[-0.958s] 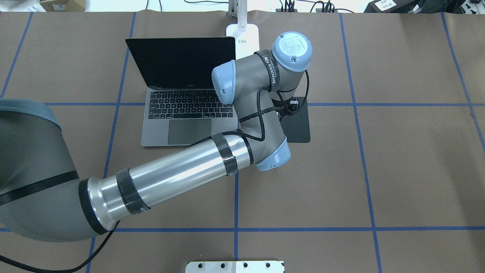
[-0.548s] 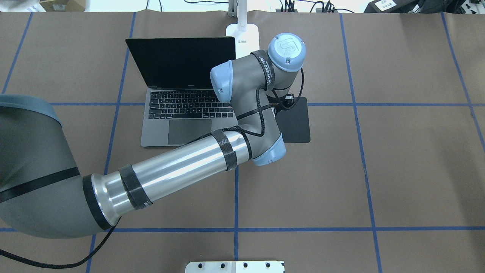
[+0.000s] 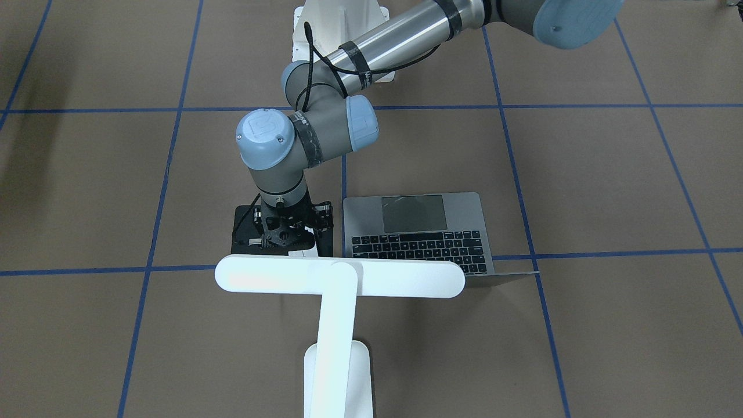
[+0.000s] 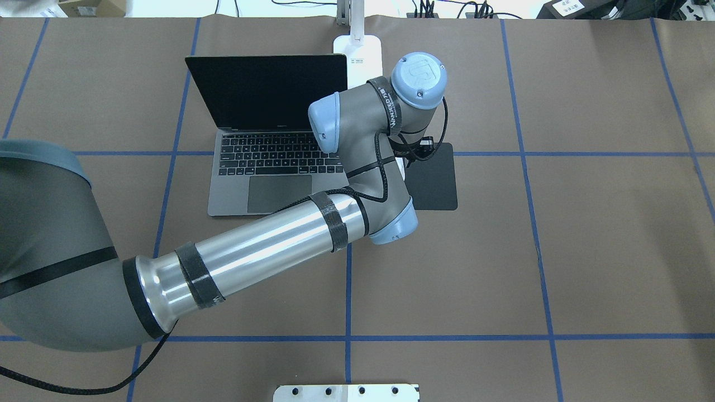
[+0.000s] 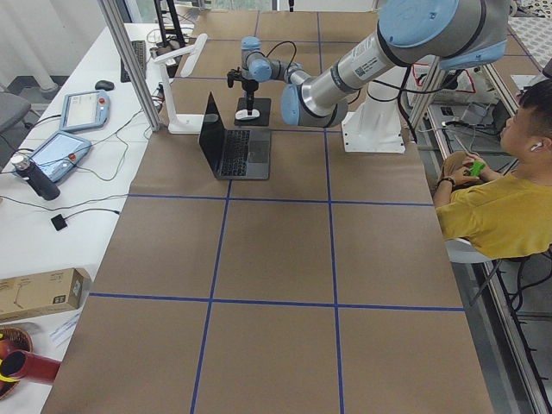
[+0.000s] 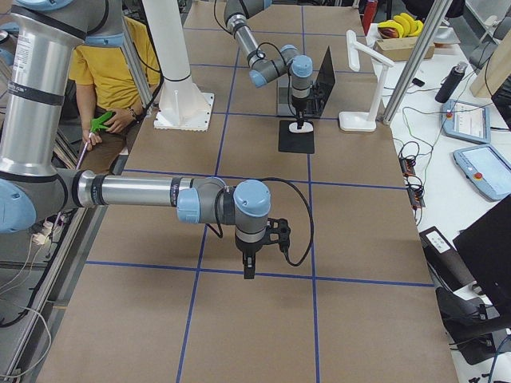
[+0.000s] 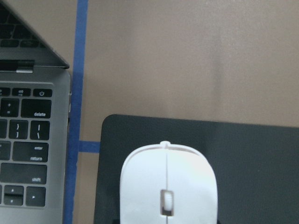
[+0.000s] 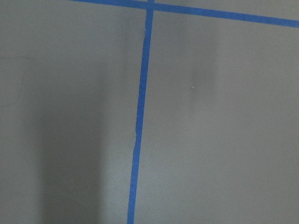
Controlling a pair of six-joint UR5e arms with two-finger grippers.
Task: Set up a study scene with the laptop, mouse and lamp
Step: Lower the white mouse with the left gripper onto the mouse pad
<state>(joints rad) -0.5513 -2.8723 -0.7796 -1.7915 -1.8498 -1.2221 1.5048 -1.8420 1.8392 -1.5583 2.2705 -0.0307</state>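
The grey laptop stands open at the table's far side, also seen in the front view. The white T-shaped lamp stands behind it, its base by the screen's right corner. The white mouse lies low over a black square pad right of the laptop. My left gripper points straight down onto the mouse but I cannot tell whether it is open or shut; its fingertips are mostly hidden. My right gripper hangs over bare table far from these things; I cannot tell whether it is open or shut.
A white bolted pedestal stands at the robot's side of the table. A seated operator is beside it. Tablets and cables lie on a white bench beyond the lamp. Blue tape lines grid the brown table cover.
My left wrist has shifted a little to the left over the black pad, uncovering more of the pad's right part. The laptop and lamp have not moved.
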